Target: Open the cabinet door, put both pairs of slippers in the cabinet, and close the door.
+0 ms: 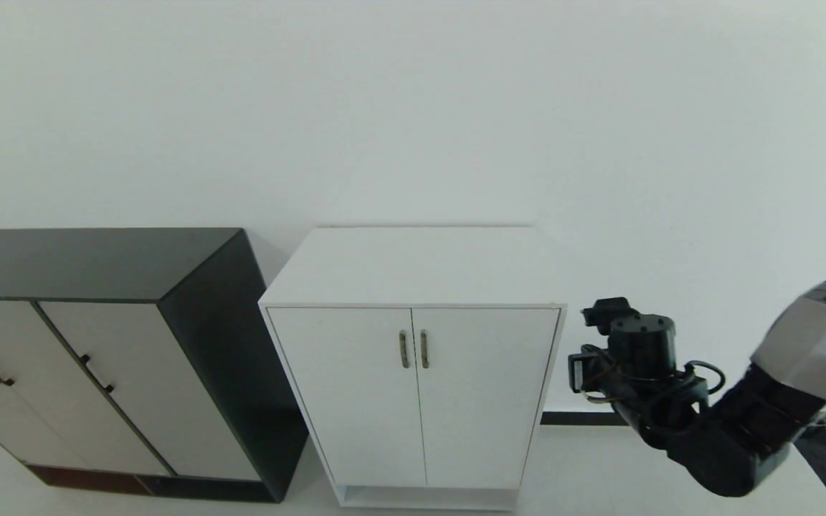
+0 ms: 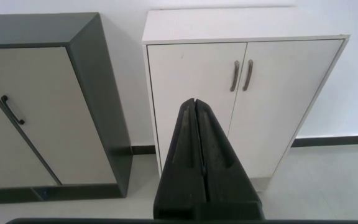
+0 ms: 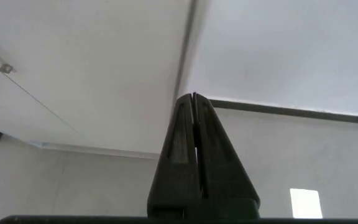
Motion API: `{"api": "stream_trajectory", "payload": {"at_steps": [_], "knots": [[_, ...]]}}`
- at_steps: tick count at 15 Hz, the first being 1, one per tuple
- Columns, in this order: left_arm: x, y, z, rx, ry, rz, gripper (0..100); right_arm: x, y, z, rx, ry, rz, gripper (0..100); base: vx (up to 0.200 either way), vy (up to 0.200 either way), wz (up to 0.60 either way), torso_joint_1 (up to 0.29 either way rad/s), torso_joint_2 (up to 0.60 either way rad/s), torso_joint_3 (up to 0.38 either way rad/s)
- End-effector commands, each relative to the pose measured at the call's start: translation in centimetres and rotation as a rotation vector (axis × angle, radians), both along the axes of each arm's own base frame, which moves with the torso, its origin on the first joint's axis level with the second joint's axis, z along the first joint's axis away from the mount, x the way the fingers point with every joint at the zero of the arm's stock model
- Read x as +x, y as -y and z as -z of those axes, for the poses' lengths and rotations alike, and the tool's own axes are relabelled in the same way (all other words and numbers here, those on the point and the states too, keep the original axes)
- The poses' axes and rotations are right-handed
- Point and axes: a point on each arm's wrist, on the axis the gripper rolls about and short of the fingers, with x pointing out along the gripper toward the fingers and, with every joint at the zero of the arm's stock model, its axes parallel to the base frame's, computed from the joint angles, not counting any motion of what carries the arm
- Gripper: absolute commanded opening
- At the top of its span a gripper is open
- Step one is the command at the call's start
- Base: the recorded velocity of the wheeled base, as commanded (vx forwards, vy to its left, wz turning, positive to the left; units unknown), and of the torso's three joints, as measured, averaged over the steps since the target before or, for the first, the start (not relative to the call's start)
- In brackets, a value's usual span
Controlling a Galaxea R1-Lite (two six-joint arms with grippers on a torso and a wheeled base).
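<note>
The white cabinet [image 1: 413,266] stands against the wall with both doors shut, and its two grey handles [image 1: 414,349] meet at the middle. In the left wrist view my left gripper [image 2: 194,104] is shut with nothing in it. It is held some way back from the white cabinet [image 2: 194,65], in line with the left door. My right arm's wrist [image 1: 635,358] hangs just right of the cabinet's right side, at door height. My right gripper [image 3: 194,98] is shut and empty, and it is aimed at a pale wall with a dark strip [image 3: 291,111].
A dark cabinet [image 1: 97,261] with three pale doors and black handles stands close to the left of the white one, with a narrow gap between them. A black baseboard line [image 1: 578,418] runs along the wall on the right. Pale open floor [image 2: 328,180] lies before the cabinets.
</note>
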Motion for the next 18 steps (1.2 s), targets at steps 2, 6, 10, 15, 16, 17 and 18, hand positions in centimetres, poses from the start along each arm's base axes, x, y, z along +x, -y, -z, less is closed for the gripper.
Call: {"api": "stream_trajectory", "payload": {"at_steps": [2,6,10,15,16,17,18], "knots": [[0.0,0.0,0.0,0.0,-0.001,0.0,0,-10.3,6.2,-3.7,0.002,0.063,0.101,0,0.0,0.0,0.0,0.0,0.0,0.0],[0.0,0.0,0.0,0.0,-0.001,0.0,0,-16.6,9.7,-4.9,0.03,0.145,0.169,0,0.0,0.0,0.0,0.0,0.0,0.0],[0.0,0.0,0.0,0.001,-0.001,0.0,0,-25.1,13.6,-5.2,0.006,0.119,0.134,0,0.0,0.0,0.0,0.0,0.0,0.0],[0.0,0.0,0.0,0.0,-0.001,0.0,0,-31.0,16.2,-2.0,0.085,0.166,-0.172,0,0.0,0.0,0.0,0.0,0.0,0.0],[0.0,0.0,0.0,0.0,-0.001,0.0,0,-31.5,16.2,-1.8,0.111,0.17,-0.219,0,0.0,0.0,0.0,0.0,0.0,0.0],[0.0,0.0,0.0,0.0,-0.001,0.0,0,-31.7,16.2,-1.7,0.137,0.188,-0.266,0,0.0,0.0,0.0,0.0,0.0,0.0],[0.0,0.0,0.0,0.001,0.0,0.0,0,-32.0,16.1,-1.3,0.13,0.194,-0.324,0,0.0,0.0,0.0,0.0,0.0,0.0]]}}
